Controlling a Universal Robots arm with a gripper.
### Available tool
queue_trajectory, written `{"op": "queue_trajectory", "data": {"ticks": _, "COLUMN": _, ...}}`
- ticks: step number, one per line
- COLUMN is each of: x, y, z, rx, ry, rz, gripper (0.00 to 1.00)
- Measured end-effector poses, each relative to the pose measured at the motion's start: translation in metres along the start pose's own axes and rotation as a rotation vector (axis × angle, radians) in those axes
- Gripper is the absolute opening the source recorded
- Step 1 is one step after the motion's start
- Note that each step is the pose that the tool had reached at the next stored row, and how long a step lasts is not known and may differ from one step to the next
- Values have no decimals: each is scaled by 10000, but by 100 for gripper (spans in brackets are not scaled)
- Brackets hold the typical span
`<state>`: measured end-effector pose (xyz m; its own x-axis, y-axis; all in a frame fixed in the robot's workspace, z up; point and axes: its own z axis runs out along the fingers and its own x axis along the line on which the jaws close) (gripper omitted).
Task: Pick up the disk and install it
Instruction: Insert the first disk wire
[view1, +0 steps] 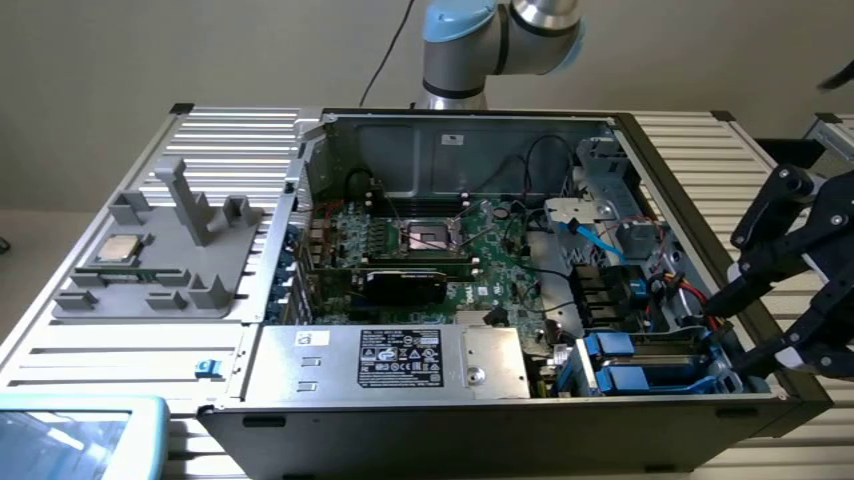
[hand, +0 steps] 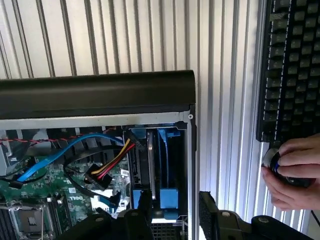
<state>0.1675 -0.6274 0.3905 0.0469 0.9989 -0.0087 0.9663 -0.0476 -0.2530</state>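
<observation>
So the gripper hangs over the corner of the open PC case, on the exterior view's right, with its two black fingers spread wide and nothing pinched between them. From the wrist camera, one finger is over the drive bay and the other sits past the case wall, over the slatted table.

The disk is right below that gap, closer to the inner finger. It stands on edge down in the bay, blue rails showing with a thin silver-grey edge beside them. It looks apart from the fingers, though I can't tell how far down it's seated.

Just beside the bay, a blue cable and a bundle of yellow, red and black wires run toward the motherboard. Off to the side on the table there's a black keyboard, and a person's hand resting on a small round device next to it.
</observation>
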Motion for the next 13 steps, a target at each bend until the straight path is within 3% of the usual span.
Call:
{"op": "queue_trajectory", "data": {"ticks": 4, "x": 2, "y": -1, "z": 0, "rx": 0, "ry": -16, "rz": -62, "gripper": 50}}
{"op": "queue_trajectory", "data": {"ticks": 13, "x": 2, "y": -1, "z": 1, "rx": -13, "ry": -420, "rz": -1609, "gripper": 50}}
